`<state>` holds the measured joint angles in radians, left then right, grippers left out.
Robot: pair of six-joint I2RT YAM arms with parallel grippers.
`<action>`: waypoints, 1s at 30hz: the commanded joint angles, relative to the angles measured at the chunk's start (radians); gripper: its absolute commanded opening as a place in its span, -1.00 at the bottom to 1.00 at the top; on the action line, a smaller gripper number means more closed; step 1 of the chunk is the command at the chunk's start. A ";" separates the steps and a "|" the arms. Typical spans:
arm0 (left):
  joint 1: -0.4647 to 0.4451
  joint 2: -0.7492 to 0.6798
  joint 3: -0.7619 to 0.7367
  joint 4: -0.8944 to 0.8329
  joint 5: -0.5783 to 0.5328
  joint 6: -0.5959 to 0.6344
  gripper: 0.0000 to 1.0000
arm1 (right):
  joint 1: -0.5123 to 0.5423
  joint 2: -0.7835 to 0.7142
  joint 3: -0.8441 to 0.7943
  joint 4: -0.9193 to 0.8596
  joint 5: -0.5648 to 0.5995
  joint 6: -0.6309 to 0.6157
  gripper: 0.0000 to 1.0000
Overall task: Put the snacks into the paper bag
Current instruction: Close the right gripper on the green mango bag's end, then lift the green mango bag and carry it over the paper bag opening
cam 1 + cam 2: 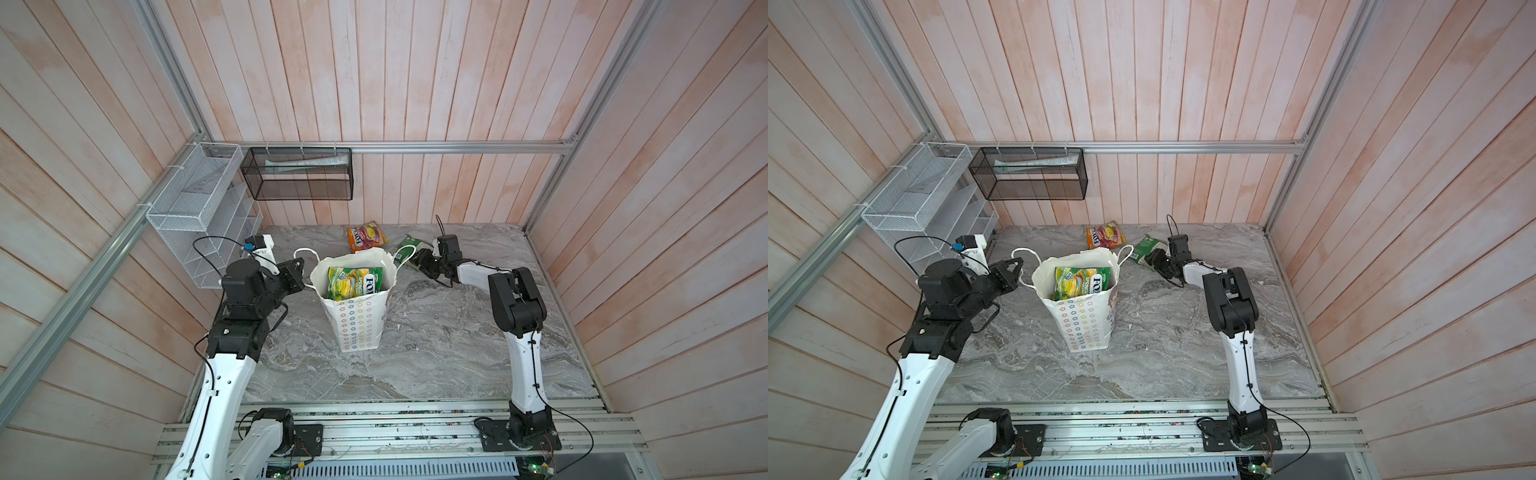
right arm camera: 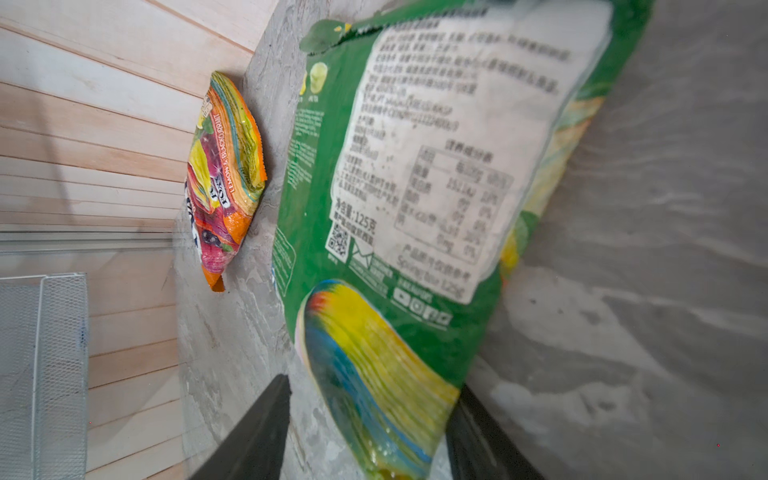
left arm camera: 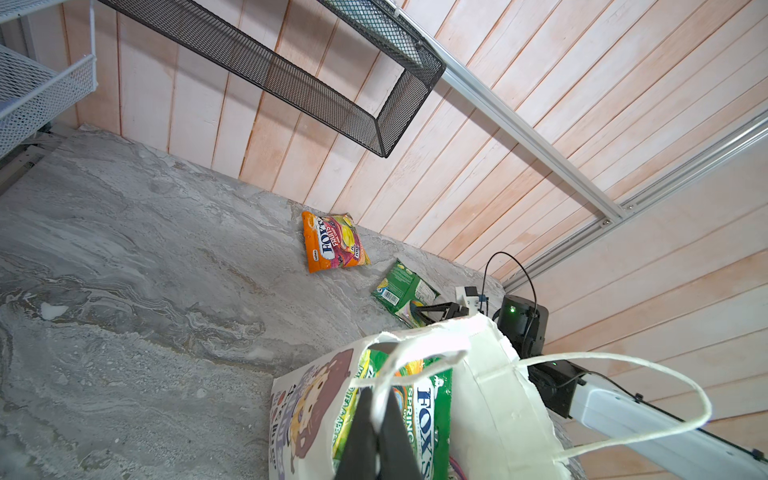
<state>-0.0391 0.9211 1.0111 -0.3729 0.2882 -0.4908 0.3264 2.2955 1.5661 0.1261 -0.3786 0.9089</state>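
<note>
While left tool point(image 3: 379, 399) clamps the paper bag's point(image 3: 490, 399) handle point(image 3: 419, 357), outstretched right tool point(image 2: 372, 384), parted, straddles green snack point(image 2: 324, 208).

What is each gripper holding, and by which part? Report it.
Left gripper is shut on the white paper bag's cord handle. Right gripper holds nothing yet: its jaws straddle one end of the flat green snack packet, with a gap showing.

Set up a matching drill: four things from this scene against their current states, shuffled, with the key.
1. orange packet
2. green packet on the table
3. paper bag
4. left hand

A. standing upright, mid-table
B. shut on a cord handle
C. flat by the back wall, untouched
D. straddled by the open right hand

Pairs: 1-C, 2-D, 3-A, 4-B
</note>
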 commanded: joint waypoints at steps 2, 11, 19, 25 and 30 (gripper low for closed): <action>0.009 0.011 -0.019 0.019 0.021 -0.002 -1.00 | -0.004 0.054 -0.006 0.029 -0.020 0.053 -0.03; 0.027 0.022 -0.022 0.028 0.039 -0.008 -1.00 | -0.024 0.029 -0.104 0.153 -0.050 0.102 -0.61; 0.036 0.033 -0.028 0.040 0.071 -0.015 -1.00 | -0.060 -0.123 -0.261 0.279 -0.077 0.142 -1.00; 0.041 0.032 -0.032 0.045 0.078 -0.020 -1.00 | -0.071 -0.306 -0.338 0.258 -0.083 0.122 -1.00; 0.042 0.035 -0.030 0.044 0.084 -0.020 -1.00 | -0.070 -0.488 -0.413 0.249 -0.067 0.104 -1.00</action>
<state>-0.0025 0.9524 0.9962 -0.3492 0.3523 -0.5060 0.2554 1.8942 1.1755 0.3573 -0.4473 1.0313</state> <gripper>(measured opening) 0.049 0.074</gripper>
